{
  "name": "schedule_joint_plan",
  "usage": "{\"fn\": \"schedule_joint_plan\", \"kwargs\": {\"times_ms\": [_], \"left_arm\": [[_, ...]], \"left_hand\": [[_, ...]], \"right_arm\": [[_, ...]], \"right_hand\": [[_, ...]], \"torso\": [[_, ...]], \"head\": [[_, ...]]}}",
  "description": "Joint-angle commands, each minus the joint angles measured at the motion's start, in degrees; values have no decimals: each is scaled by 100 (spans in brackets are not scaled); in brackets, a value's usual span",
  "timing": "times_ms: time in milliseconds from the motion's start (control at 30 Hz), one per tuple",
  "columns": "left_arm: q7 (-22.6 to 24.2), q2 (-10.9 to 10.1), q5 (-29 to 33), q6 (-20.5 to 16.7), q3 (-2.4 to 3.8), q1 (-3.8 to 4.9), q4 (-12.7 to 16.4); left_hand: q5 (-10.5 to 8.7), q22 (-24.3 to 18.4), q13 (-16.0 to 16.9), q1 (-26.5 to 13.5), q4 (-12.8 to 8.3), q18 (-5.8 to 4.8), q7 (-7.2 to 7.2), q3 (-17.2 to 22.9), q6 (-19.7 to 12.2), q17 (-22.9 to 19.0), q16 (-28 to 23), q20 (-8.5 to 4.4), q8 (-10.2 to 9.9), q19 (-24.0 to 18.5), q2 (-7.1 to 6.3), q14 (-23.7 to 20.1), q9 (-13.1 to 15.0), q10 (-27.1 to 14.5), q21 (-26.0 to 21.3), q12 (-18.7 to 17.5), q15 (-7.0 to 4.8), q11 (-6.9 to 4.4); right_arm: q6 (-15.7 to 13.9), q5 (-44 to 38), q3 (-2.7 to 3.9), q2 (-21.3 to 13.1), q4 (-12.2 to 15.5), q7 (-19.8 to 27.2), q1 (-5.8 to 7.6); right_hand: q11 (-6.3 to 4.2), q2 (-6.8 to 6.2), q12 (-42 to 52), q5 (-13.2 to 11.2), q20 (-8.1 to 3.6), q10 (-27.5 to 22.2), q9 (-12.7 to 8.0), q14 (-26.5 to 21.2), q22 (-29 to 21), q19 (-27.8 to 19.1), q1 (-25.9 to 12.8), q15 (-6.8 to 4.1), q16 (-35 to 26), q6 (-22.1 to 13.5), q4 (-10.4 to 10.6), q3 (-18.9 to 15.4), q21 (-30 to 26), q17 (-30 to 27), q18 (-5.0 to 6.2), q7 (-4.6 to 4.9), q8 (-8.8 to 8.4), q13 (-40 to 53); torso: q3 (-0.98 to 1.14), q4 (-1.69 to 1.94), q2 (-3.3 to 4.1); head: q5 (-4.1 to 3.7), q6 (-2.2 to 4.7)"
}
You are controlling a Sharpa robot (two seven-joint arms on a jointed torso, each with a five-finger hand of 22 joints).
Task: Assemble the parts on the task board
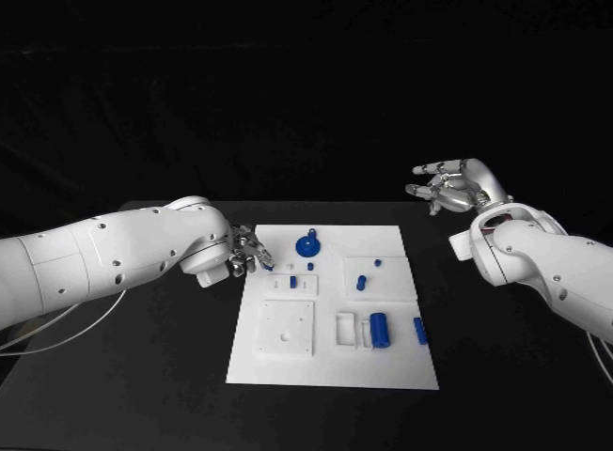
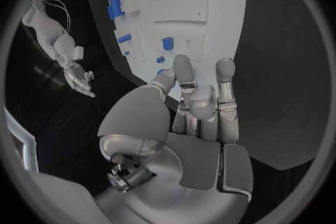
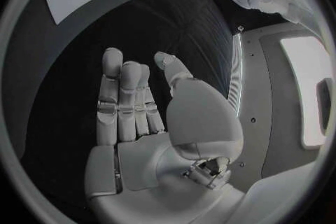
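Black table point(image 1: 144, 376) carries the white task board point(image 1: 388, 371) at its middle. Board is flat and square to the robot, long side running away from it.

Left arm point(image 1: 90, 258) reaches in low; left hand point(image 1: 242, 256) sits at the board's far left corner, thumb and finger closed on a small blue part (wrist view confirms: fingertips over the board edge, thumb and finger together). Right arm point(image 1: 564, 268) is raised well off to the side; right hand point(image 1: 453, 188) is held up away from the board, fingers straight and spread, empty.

Parts, all blue, all but the held one on the board: round disc with a small tab point(image 1: 308, 245) near the far edge; thick cylinder point(image 1: 380, 330) beside a white bracket near the middle; slim bar point(image 1: 419, 330) just right of it; several small pegs point(image 1: 362, 280) mid-board.

Judgement: step in hand is the left hand bringing the small blue part it holds to the small white plate. Advice: descend slowly, keep thumb and finger closed across the part, avoid nudging neighbouring pegs, keep the palm from dragging the board.
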Motion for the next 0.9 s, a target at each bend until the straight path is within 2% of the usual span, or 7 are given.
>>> {"fn": "schedule_joint_plan", "kwargs": {"times_ms": [33,300,433,900], "left_arm": [[-11,-23,30,-533,-14,-9,128],[-11,25,8,-759,-33,-123,221],[-9,76,-14,-782,-35,-166,229],[-200,142,-162,-310,-36,-236,286]], "left_hand": [[18,123,10,-16,14,59,-722,11,1377,42,33,-7,-19,43,-33,45,1649,198,38,40,-10,-126],[23,123,9,-18,6,76,-725,15,1388,78,56,7,-20,35,-33,46,1693,198,76,60,-8,-125],[23,123,9,-18,6,76,-725,15,1388,78,56,7,-20,35,-33,46,1693,198,76,60,-8,-125],[0,118,-10,-21,9,96,-720,19,1375,71,48,27,-43,-1,-12,41,1756,198,114,61,3,-118]], "right_arm": [[57,-2,4,-6,10,21,-6],[61,-1,4,-12,15,19,-11],[62,-1,4,-14,15,19,-13],[63,3,4,-27,22,18,-16]], "right_hand": [[10,-30,15,27,-1,-34,-7,-52,9,196,-37,0,29,-27,36,-12,-38,-5,39,28,-4,-5],[10,-28,15,33,-1,-34,-7,-52,8,196,-39,0,28,-28,38,-17,-40,-5,38,28,-3,-5],[10,-25,14,43,-1,-35,-7,-53,7,197,-42,0,27,-29,41,-23,-42,-6,38,28,-3,-6],[10,-25,14,43,-1,-35,-7,-53,7,197,-42,0,27,-29,41,-23,-42,-6,38,28,-3,-6]], "torso": [[-1,19,-21],[-3,4,-9],[3,1,-7],[7,5,-8]], "head": [[-8,-26],[-1,-21],[-2,-28],[-18,-57]]}}
